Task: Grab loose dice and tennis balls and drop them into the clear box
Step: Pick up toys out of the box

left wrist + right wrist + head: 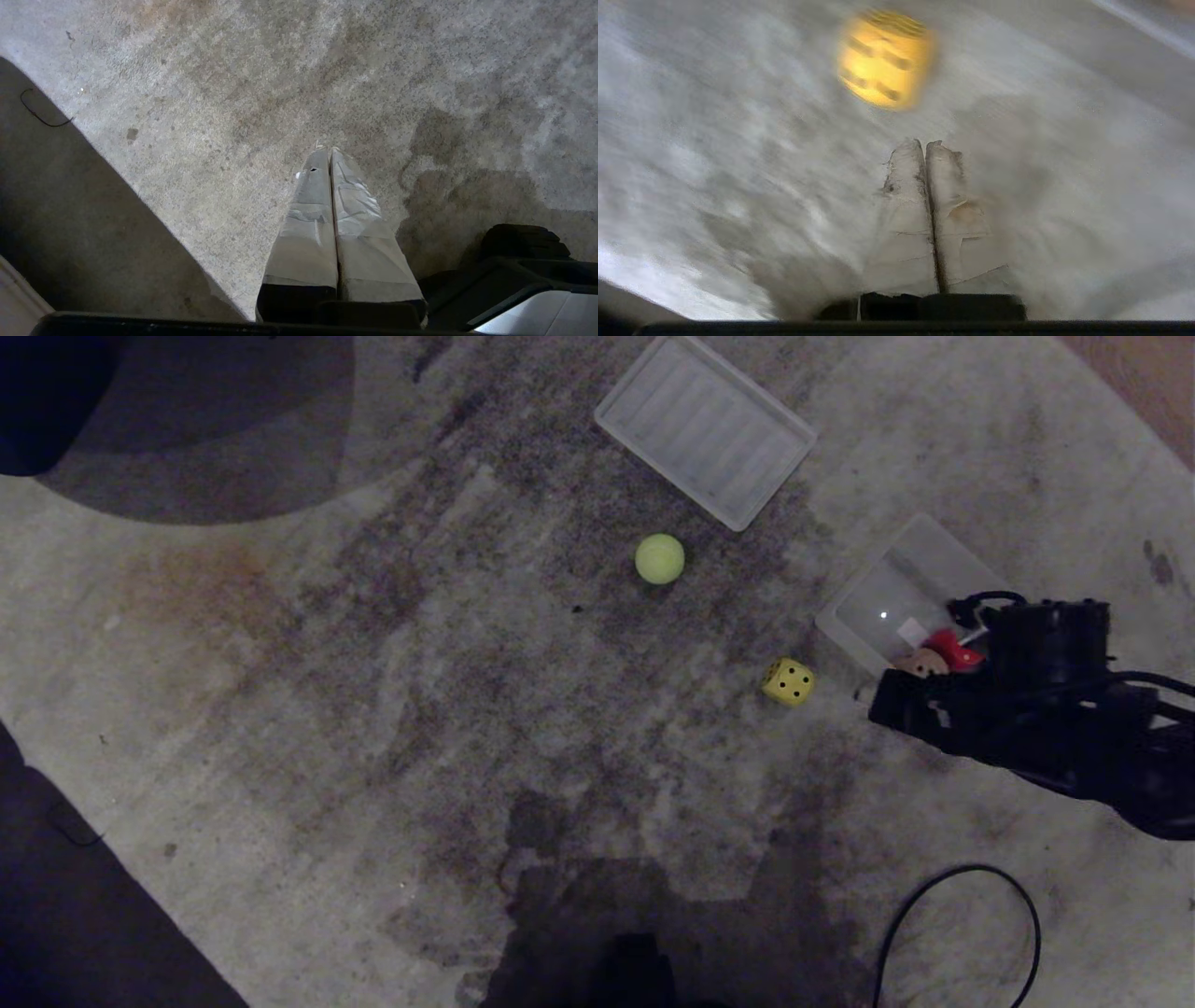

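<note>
Dice and a tennis ball lie scattered on a stained grey carpet [373, 663] in the head view. One yellow die [788, 681] sits loose, right of centre, just left of the clear box [910, 565]. The tennis ball [660, 558] rests farther off and to the left of that die, well apart from it and near the closest corner of a flat ribbed tray [705, 429], which lies at the far side. Inside the clear box a peach die [922, 663] and a red die [952, 649] are visible, partly hidden by the dark right arm [1036, 709], which reaches in from the right edge over the near end of the box. A black cable [962, 933] loops on the carpet at the near right. In the left wrist view the left gripper [330, 150] hangs over bare carpet, its taped fingers [308, 224] pressed together with nothing between them; a dark part of the robot's body shows at one corner. In the right wrist view, which is smeared by motion, the right gripper [924, 142] has its worn, pale fingers [903, 210] lying together with only a thin seam between them and holding nothing. The yellow die shows beyond the tips, a little to one side, apart from them on the carpet.
</note>
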Robot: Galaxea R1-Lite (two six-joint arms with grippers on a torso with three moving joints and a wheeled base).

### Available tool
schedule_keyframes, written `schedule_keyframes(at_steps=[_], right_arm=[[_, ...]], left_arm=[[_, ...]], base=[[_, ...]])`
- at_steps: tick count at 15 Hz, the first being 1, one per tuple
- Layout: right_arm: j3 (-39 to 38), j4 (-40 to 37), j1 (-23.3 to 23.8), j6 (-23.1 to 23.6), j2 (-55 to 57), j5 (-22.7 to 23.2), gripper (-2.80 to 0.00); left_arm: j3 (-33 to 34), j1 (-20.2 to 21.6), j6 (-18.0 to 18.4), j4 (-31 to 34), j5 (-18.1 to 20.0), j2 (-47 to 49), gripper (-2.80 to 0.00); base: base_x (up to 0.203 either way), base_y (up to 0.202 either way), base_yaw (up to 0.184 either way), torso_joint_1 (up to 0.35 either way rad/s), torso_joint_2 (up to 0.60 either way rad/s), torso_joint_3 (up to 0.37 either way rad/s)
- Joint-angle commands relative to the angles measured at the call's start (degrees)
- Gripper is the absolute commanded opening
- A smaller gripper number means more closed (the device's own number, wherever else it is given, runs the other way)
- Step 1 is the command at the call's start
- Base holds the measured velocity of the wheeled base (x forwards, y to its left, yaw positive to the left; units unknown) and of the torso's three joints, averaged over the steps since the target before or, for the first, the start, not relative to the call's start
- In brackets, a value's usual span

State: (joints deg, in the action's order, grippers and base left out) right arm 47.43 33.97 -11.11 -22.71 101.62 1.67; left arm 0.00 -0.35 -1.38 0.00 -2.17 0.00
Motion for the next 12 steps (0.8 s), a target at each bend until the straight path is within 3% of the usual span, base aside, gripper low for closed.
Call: schedule_keyframes(at_steps=[1, 3, 8, 12], right_arm=[[5.04, 0.98, -2.79, 0.15, 8.49, 0.10, 0.00], [6.88, 2.54, -3.57, 3.00, 12.36, -0.25, 0.00], [8.83, 10.18, -2.98, 16.94, 16.36, 3.06, 0.00], [6.76, 10.51, -2.95, 20.81, 12.31, 5.06, 0.00]], left_arm=[[0.09, 0.00, -0.03, 0.00, -0.03, 0.09, -2.80], [0.09, 0.00, -0.03, 0.00, -0.03, 0.09, -2.80], [0.09, 0.00, -0.03, 0.00, -0.03, 0.09, -2.80], [0.09, 0.00, -0.03, 0.00, -0.03, 0.09, -2.80]], base=[[0.000, 0.000, 0.000, 0.000, 0.00, 0.000], [0.000, 0.000, 0.000, 0.000, 0.00, 0.000], [0.000, 0.000, 0.000, 0.000, 0.00, 0.000], [0.000, 0.000, 0.000, 0.000, 0.00, 0.000]])
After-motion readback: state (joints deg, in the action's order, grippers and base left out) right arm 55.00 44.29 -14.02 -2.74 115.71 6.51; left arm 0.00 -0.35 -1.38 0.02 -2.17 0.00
